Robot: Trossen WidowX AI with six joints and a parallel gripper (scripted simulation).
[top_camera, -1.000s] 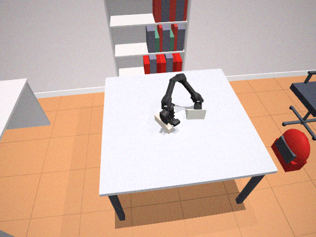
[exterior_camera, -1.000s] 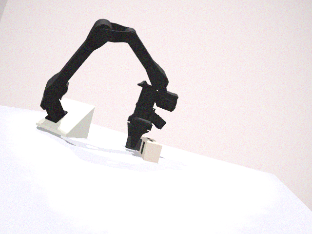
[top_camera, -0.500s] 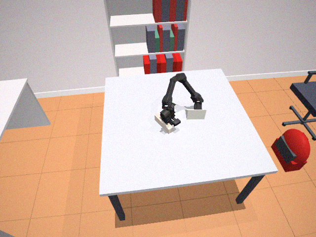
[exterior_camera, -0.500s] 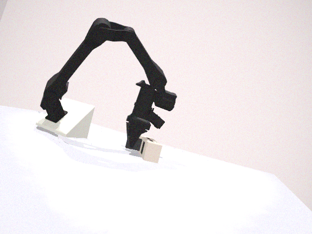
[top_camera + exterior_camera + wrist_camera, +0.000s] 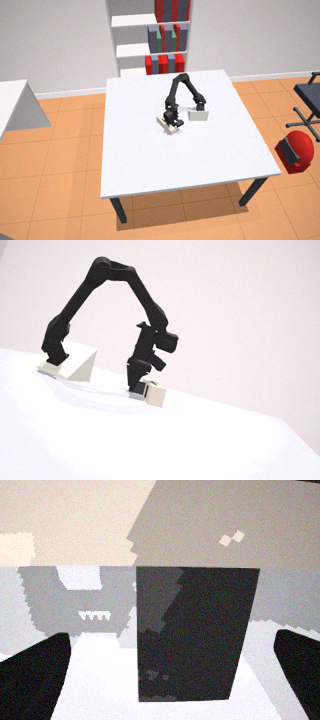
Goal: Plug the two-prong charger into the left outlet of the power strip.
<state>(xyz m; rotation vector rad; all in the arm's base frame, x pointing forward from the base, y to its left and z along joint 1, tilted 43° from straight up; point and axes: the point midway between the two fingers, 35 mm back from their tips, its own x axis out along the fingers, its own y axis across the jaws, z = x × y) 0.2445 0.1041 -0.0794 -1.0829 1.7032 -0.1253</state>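
Note:
The beige power strip point(image 5: 169, 129) point(image 5: 155, 397) lies on the table and fills the top of the wrist view point(image 5: 210, 515). The charger, a black block point(image 5: 210, 650) point(image 5: 140, 388), is at the strip's long side; in the wrist view its upper end meets the strip's edge. Its prongs are not visible, so I cannot tell how far they sit in an outlet or which outlet it is. My gripper point(image 5: 172, 125) point(image 5: 133, 388) point(image 5: 176, 642) is open, low beside the strip, with one finger on each side of the charger and gaps between.
The arm's pale wedge-shaped base block point(image 5: 198, 115) point(image 5: 80, 361) stands on the white table point(image 5: 180, 160) point(image 5: 155, 441) behind the strip. A shelf point(image 5: 133, 20) with books, a chair point(image 5: 308, 94) and a red helmet-like object point(image 5: 301, 147) are beyond the table.

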